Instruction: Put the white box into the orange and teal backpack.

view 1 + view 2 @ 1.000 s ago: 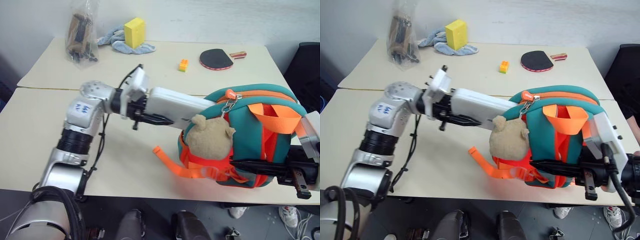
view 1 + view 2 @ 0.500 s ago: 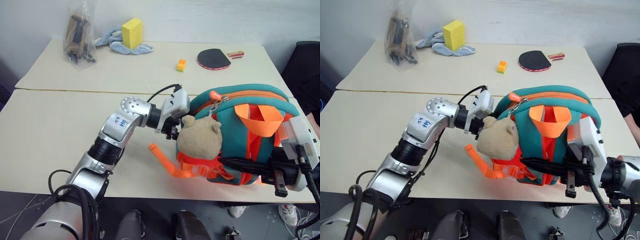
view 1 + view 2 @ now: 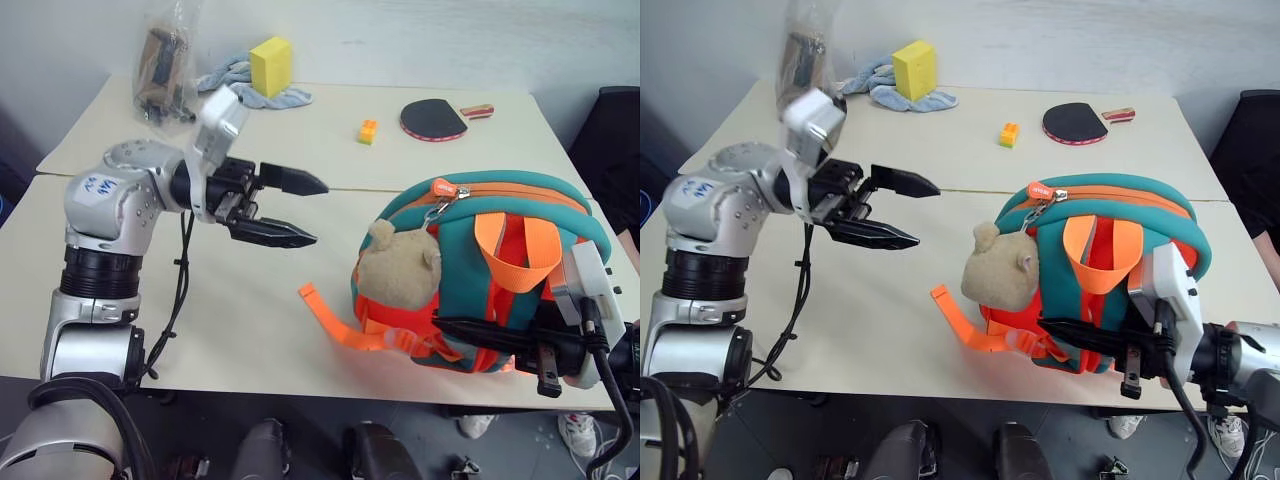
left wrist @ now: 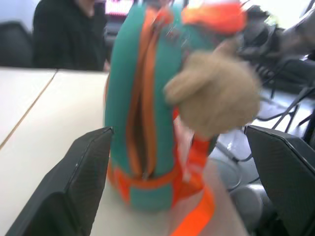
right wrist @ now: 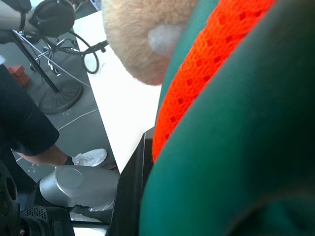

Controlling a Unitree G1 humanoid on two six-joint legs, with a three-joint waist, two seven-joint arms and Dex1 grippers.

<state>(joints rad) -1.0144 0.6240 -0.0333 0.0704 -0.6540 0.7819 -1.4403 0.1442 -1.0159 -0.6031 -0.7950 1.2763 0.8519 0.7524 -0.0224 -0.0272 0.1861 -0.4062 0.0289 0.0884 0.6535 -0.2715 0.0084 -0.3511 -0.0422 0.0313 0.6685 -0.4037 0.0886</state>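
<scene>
The orange and teal backpack [image 3: 500, 270] stands on the near table at the right, zipper on top, with a tan plush toy [image 3: 400, 275] hanging on its front. The white box is hidden from view. My left gripper [image 3: 320, 212] hovers open and empty well to the left of the backpack, its fingers pointing at it. The left wrist view looks between those fingers [image 4: 74, 187] at the backpack [image 4: 123, 98]. My right gripper [image 3: 450, 325] is shut on the backpack's lower orange part at the table's front right edge.
The far table holds a yellow sponge block [image 3: 269, 65] on a blue cloth [image 3: 235, 90], a clear plastic bag [image 3: 165, 75], a small orange brick [image 3: 368, 130] and a table-tennis paddle [image 3: 432, 118]. An orange strap [image 3: 325, 315] trails left of the backpack. A person in dark clothes [image 4: 69, 34] sits beyond.
The left gripper pushed the white box into the backpack until it vanished, let go, opened wide and drew back to the left and up. The right gripper kept its hold.
</scene>
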